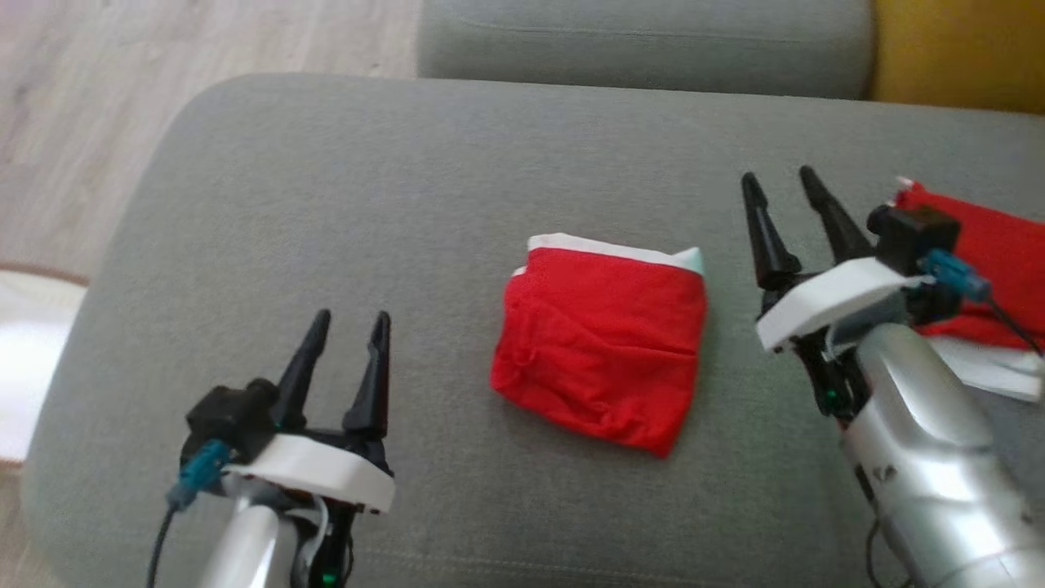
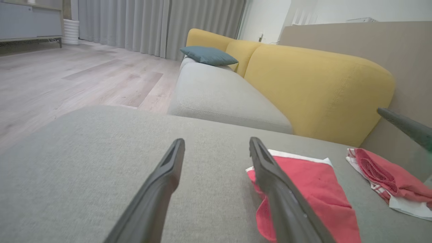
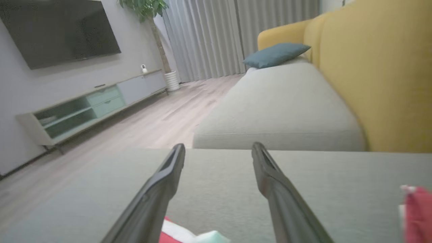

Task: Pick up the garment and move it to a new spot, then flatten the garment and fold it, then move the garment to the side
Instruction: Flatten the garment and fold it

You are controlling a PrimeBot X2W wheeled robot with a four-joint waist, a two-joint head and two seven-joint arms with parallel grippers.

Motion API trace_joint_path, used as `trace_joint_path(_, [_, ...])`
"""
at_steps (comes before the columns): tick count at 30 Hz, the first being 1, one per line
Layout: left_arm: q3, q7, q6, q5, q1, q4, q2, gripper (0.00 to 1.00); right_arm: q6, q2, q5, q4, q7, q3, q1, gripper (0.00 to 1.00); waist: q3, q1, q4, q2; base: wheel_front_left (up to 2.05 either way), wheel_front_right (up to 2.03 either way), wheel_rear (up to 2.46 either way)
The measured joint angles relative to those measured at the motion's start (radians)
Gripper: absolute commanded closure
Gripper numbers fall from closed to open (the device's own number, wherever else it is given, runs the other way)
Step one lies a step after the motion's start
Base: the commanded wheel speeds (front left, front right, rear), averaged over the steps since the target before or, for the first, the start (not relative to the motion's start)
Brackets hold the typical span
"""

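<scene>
Home living room. Long sofa (image 2: 320, 87) with yellow back and pale grey seat cushions (image 3: 280, 111); teal pillow (image 2: 208, 55) at the far end. Flat television (image 3: 57, 30) on the wall, above a low cabinet (image 3: 91, 104) with drawers and open shelves. Potted plant (image 3: 145, 6) in a ribbed white pot beside the cabinet. Grey floor-length curtains (image 3: 219, 37) along the far wall. Light wood-plank floor (image 2: 67, 81). Folded red garment (image 1: 600, 347) lying on the near grey seat (image 1: 408, 163).
</scene>
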Motion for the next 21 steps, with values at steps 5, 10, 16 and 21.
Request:
trace_joint_path(5, [0.031, 0.000, 0.002, -0.001, 0.000, -0.031, 0.000, 0.00, 0.000, 0.034, -0.256, -0.163, -0.002, -0.174, 0.161, 0.00, -0.002, 0.0000, -0.066, 0.0000, 0.00, 0.00, 0.00])
trace_joint_path(10, [0.049, 0.000, 0.010, -0.001, 0.000, -0.042, 0.000, 0.00, 0.000, 0.091, -0.396, -0.313, -0.002, -0.299, 0.320, 0.00, 0.003, 0.0000, -0.119, 0.0000, 0.00, 0.00, 0.00])
trace_joint_path(16, [0.076, 0.000, 0.010, 0.011, 0.002, -0.043, 0.000, 0.00, 0.000, 0.114, -0.462, -0.447, 0.002, -0.362, 0.423, 0.00, 0.017, 0.0000, -0.155, 0.0000, 0.00, 0.00, 0.00])
trace_joint_path(21, [0.084, 0.000, 0.010, 0.012, 0.003, -0.042, 0.000, 0.00, 0.000, 0.123, -0.440, -0.486, 0.012, -0.354, 0.469, 0.00, 0.028, 0.0000, -0.157, 0.0000, 0.00, 0.00, 0.00])
